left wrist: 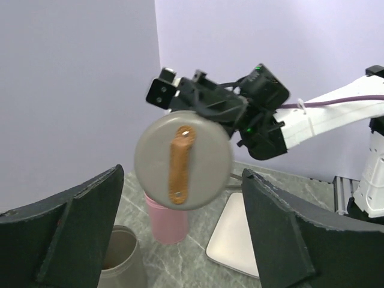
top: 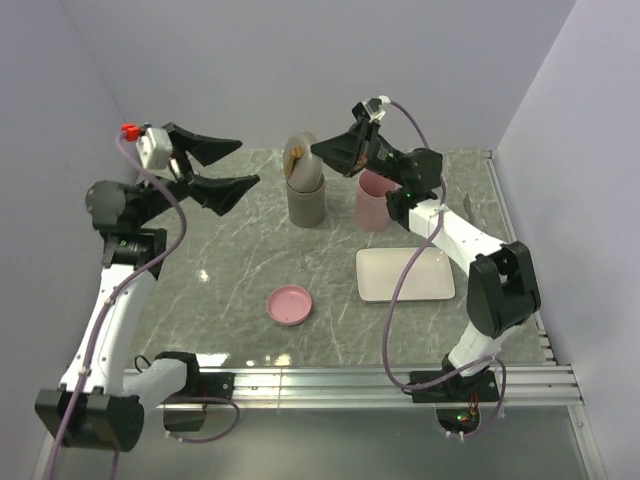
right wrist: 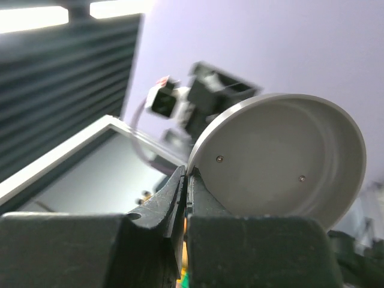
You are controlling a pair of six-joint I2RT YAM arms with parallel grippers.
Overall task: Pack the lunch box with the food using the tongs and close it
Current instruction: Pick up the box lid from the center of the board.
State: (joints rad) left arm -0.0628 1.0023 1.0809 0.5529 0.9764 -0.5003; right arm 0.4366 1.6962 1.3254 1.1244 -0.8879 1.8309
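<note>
My right gripper [top: 322, 152] is shut on the rim of a round grey lid [top: 300, 156] with a brown strap. It holds the lid on edge high above an open grey canister [top: 306, 203] of the lunch box. A pink canister [top: 373, 201] stands to the right of the grey one. In the right wrist view the fingers pinch the lid's [right wrist: 282, 156] edge. My left gripper [top: 248, 162] hangs open in the air left of the lid, with nothing between its fingers [left wrist: 78, 228]. The slim grey tongs [top: 467, 207] lie behind the tray. The food is out of view.
A white rectangular tray [top: 405, 274] lies at the right and a small pink bowl [top: 289, 304] near the front centre. A metal rail [top: 500, 200] runs along the table's right edge. Plain walls close in the left, back and right sides.
</note>
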